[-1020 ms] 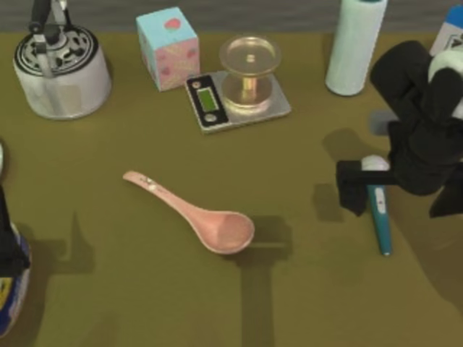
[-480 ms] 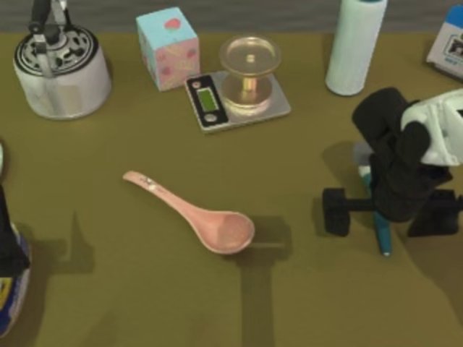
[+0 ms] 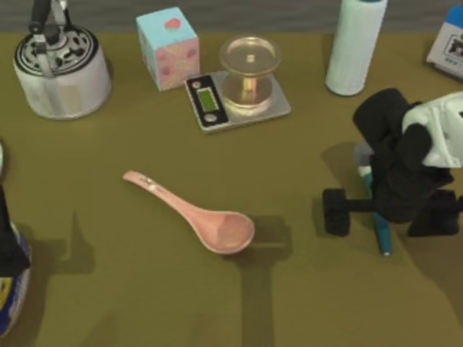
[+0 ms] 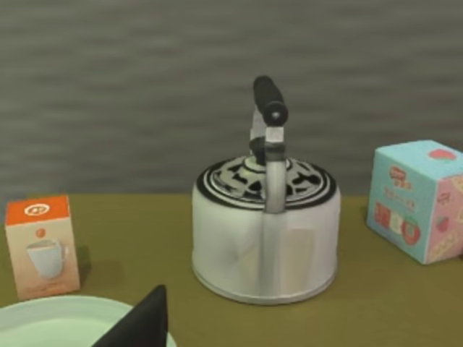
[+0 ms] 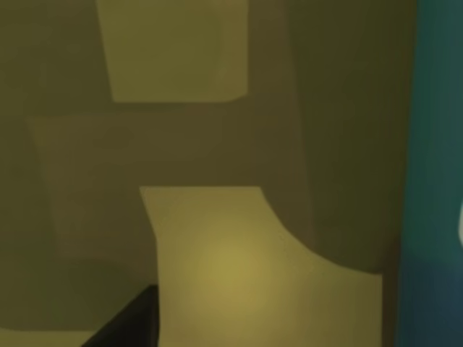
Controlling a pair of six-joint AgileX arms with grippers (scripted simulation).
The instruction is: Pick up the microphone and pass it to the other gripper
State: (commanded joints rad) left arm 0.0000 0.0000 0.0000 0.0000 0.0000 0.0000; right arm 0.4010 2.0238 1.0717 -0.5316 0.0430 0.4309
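my right gripper (image 3: pixel 389 212) hangs low over the right side of the table (image 3: pixel 304 289), its two black fingers (image 3: pixel 335 212) spread wide, one on each side of the microphone (image 3: pixel 381 233). the microphone lies flat on the table, teal handle pointing toward the near edge, its head mostly hidden under my right arm, so only the lower handle shows from above. i cannot tell whether either finger touches it. in the right wrist view the teal handle (image 5: pixel 432 181) fills one edge, very close to the camera.

my left arm is parked at the far left edge of the table, and i cannot tell how its fingers stand.

a pink spoon (image 3: pixel 202 215) lies near the middle of the table, well apart from the microphone. along the back stand a kettle (image 3: pixel 61 65), a pale blue box (image 3: pixel 168 48), a kitchen scale (image 3: pixel 236 99) with a gold spool-like piece on it, and a tall white bottle (image 3: pixel 354 45).
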